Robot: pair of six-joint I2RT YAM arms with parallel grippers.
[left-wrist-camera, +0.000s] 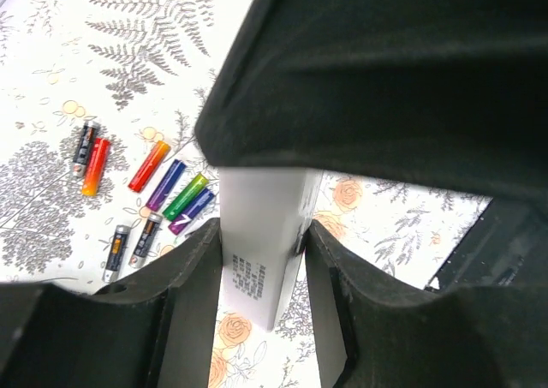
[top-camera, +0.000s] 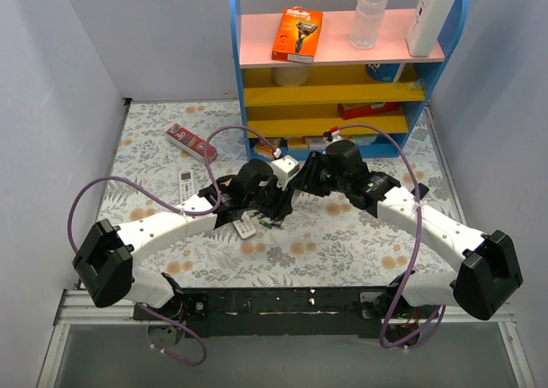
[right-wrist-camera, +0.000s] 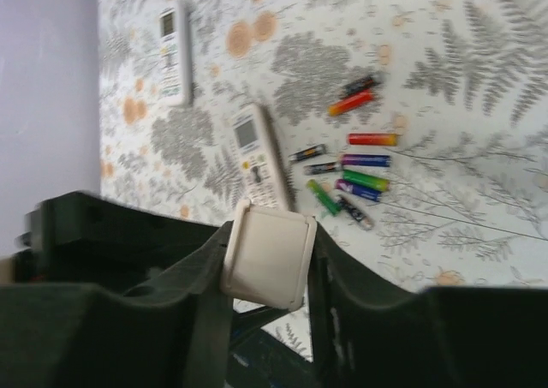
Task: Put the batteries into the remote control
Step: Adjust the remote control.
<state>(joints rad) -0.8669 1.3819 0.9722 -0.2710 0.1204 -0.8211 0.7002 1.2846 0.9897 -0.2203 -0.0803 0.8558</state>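
Note:
A white remote (top-camera: 287,167) is held above the table's middle by both grippers. My left gripper (left-wrist-camera: 263,238) is shut on one end of it (left-wrist-camera: 257,225), the side with small print toward the camera. My right gripper (right-wrist-camera: 270,242) is shut on the remote's other end (right-wrist-camera: 268,255), seen end-on. In the top view the left gripper (top-camera: 272,196) and the right gripper (top-camera: 305,176) meet at the remote. Several batteries (left-wrist-camera: 167,191), red, green, blue and black, lie loose on the cloth. They also show in the right wrist view (right-wrist-camera: 351,170).
Two more white remotes lie on the flowered cloth, one (top-camera: 187,183) at the left and one (top-camera: 246,228) under the left arm. A red box (top-camera: 190,141) lies at the back left. A blue shelf (top-camera: 342,71) with a razor box and bottles stands at the back.

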